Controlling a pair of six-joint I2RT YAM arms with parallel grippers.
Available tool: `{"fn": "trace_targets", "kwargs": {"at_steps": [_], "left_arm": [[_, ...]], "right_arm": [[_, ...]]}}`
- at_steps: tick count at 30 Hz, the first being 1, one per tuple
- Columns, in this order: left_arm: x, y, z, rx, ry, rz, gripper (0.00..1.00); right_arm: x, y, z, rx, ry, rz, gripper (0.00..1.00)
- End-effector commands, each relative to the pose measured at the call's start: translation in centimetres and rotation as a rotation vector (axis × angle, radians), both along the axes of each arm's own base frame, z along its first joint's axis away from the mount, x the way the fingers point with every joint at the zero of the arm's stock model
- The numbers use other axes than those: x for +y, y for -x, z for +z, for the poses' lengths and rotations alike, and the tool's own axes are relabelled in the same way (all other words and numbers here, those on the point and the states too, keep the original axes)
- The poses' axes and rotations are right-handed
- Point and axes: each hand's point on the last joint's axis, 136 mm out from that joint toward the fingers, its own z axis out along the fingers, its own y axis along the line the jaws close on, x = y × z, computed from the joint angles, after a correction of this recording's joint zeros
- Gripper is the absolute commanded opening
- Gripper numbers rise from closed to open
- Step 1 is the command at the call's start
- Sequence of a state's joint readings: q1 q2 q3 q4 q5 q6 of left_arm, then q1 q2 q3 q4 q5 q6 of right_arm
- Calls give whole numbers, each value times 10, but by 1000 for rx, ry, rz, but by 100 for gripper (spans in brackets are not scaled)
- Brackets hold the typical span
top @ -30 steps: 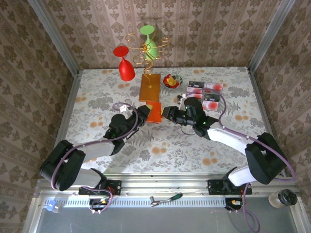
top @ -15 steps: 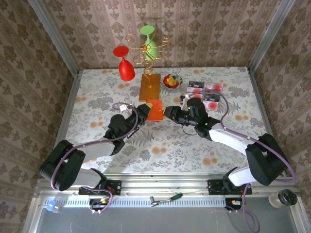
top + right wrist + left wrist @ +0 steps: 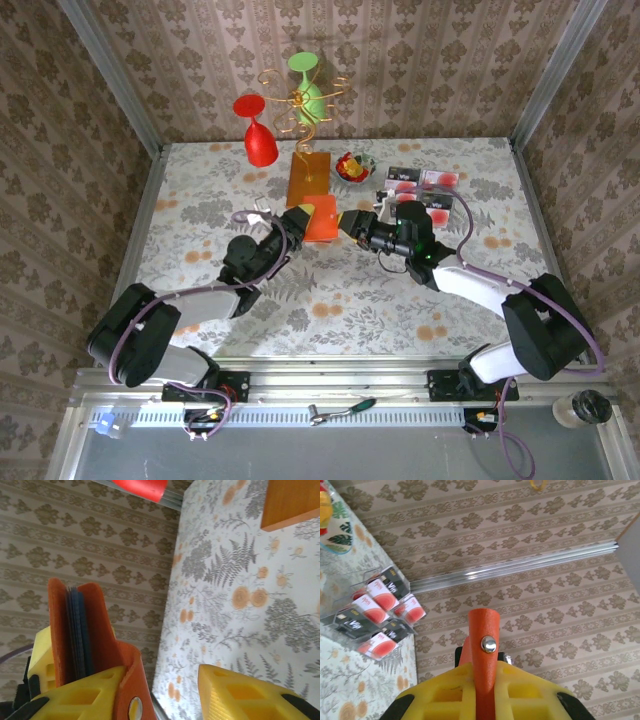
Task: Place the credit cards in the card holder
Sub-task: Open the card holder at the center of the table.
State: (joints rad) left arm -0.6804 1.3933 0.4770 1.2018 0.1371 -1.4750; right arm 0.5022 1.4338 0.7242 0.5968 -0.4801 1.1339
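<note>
Holder [image 3: 320, 219] shifted toward 12 o'clock | left gripper [image 3: 299, 224] clamps it | right gripper [image 3: 349, 222] parted wider | right wrist: blue panel [image 3: 77, 630] | left wrist: cards [image 3: 372, 607]

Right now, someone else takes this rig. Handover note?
Left gripper: shut on the card holder, held up off the table.
Right gripper: fingers open at the holder's open side, with its snap flap against one finger; nothing gripped.
Credit cards: far right of the table, beside the right arm.
Done: holder in hand; no card visible in it.
Left: pick each card and slide it in.
</note>
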Motion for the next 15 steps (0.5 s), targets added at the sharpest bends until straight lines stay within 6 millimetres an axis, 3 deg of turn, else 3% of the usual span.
{"fn": "trace_targets", "kwargs": {"at_steps": [1,7,15], "left_arm": [[-7,2,27,-61,68,-18,0],[-13,0,28,-60,73,-30,0],[-15,0,28,-59,72,-35,0]], "right_arm": [[13,7,21,-34,-91,88,43],[19,7,29,-38,-130,122,42],[23,7,31,-41,-171,142,20]]}}
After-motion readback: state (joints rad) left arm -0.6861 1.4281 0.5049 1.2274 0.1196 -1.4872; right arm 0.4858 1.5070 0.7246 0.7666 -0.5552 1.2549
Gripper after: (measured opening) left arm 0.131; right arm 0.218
